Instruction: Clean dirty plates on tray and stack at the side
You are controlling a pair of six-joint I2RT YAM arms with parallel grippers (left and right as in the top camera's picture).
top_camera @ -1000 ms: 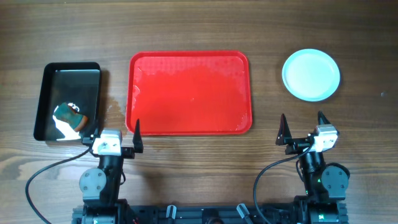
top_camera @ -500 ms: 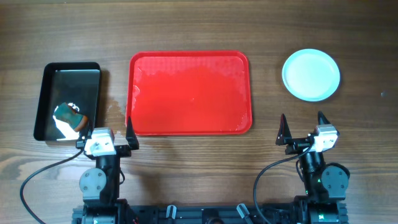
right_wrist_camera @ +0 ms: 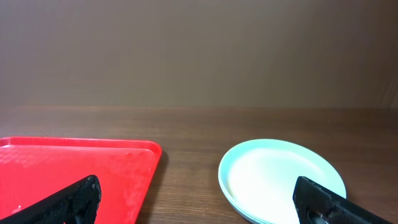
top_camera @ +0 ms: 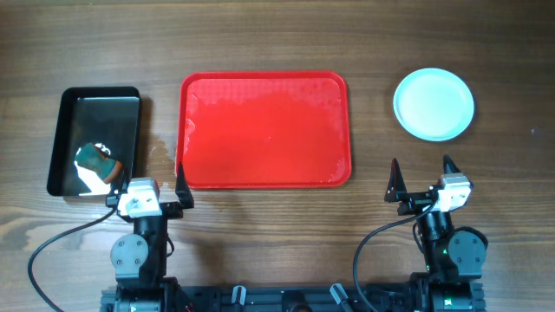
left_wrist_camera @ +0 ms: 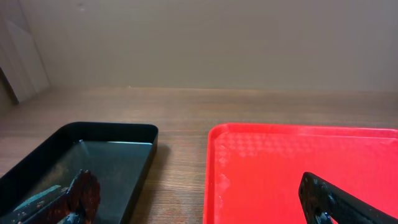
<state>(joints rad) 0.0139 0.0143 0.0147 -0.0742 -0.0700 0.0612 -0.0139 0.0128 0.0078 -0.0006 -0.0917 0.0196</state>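
Nearest me, at the bottom of the overhead frame, my left fingers (top_camera: pixel 182 184) stand wide apart well above the desk (top_camera: pixel 277 35). One tip sits at the lower left corner of the tray (top_camera: pixel 264 130) and the other over the lower right corner of the black tray (top_camera: pixel 95 108). From my left wrist, those fingers (left_wrist_camera: pixel 84 193) show as two dark tips in the bottom corners. One is over the black tray (left_wrist_camera: pixel 106 155), the other over the red tray (left_wrist_camera: pixel 298 162).

My right fingers (top_camera: pixel 395 178) are spread just as wide at the lower right of the overhead frame, over bare wood, apart from everything. In the right wrist view they (right_wrist_camera: pixel 68 202) frame the bottom edge, one tip low over the tray's corner (right_wrist_camera: pixel 62 168), the other in front of the plates (right_wrist_camera: pixel 280 180).

Farther out, the tray fills the middle of the overhead frame, its red surface showing rim to rim with a streaky sheen. The black tray lies just beside it on the left, with a teal and dark lump (top_camera: pixel 95 165) in its lower half. I cannot tell what that is.

The plates (top_camera: pixel 434 104) sit on the desk at the upper right, well apart from the tray. The top one looks pale and clean. I cannot tell how many are stacked.
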